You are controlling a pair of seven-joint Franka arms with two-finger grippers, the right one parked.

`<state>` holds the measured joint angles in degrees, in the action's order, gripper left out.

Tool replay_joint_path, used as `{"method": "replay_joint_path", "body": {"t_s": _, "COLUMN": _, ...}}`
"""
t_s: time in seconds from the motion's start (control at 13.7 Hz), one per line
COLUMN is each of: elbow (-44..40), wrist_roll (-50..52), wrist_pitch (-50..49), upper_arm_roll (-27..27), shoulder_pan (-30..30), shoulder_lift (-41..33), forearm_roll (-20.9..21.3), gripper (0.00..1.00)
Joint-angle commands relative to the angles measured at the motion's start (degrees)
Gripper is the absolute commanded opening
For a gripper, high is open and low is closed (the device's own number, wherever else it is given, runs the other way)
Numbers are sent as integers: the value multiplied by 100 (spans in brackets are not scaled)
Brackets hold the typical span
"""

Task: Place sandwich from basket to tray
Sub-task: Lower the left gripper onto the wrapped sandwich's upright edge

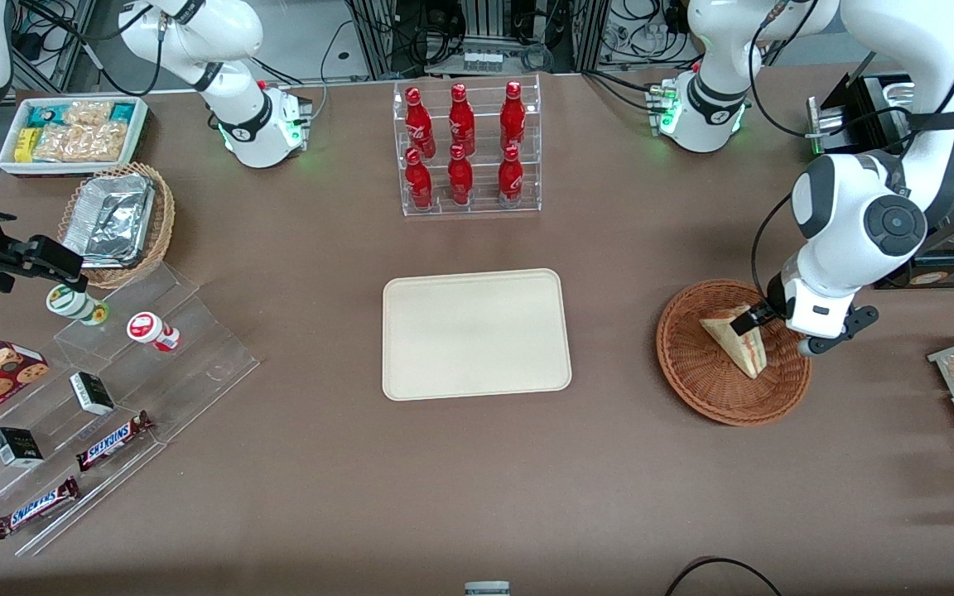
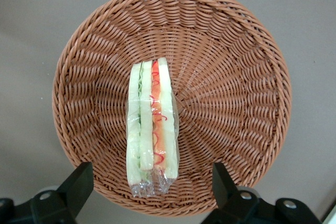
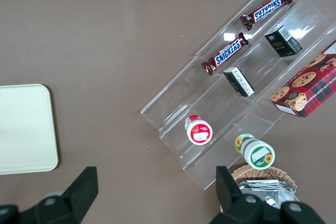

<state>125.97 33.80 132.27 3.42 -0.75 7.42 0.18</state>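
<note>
The tray [image 1: 475, 333] sits bare at mid-table. Toward the working arm's end, the sandwich [image 1: 736, 339] lies in the basket [image 1: 692, 372]. Over it the gripper [image 2: 149, 184] hangs spread wide, holding nothing, seemingly not touching the wedge.

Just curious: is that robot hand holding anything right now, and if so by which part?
Nothing is held. The hand hovers open above the sandwich, which lies in the basket.

Front cam high, facing the arms, wrist cam close above basket [image 2: 94, 77], both share it
</note>
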Motion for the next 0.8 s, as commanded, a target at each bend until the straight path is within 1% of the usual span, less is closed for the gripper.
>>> {"method": "replay_joint_path", "body": {"t_s": 0.0, "elbow": 95, "wrist_roll": 232, "wrist_pitch": 159, "upper_arm_roll": 19, "shoulder_pan": -22, "shoulder_lift": 5, "forearm_roll": 18, "gripper": 100}}
{"method": "replay_joint_path", "body": {"t_s": 0.29, "elbow": 252, "wrist_roll": 241, "wrist_pitch": 448, "upper_arm_roll": 19, "shoulder_pan": -31, "shoulder_lift": 75, "forearm_roll": 18, "gripper": 100}}
{"method": "replay_joint_path", "body": {"t_s": 0.73, "elbow": 253, "wrist_roll": 443, "wrist_pitch": 712, "upper_arm_roll": 19, "shoulder_pan": -31, "shoulder_lift": 400, "forearm_roll": 18, "gripper": 100}}
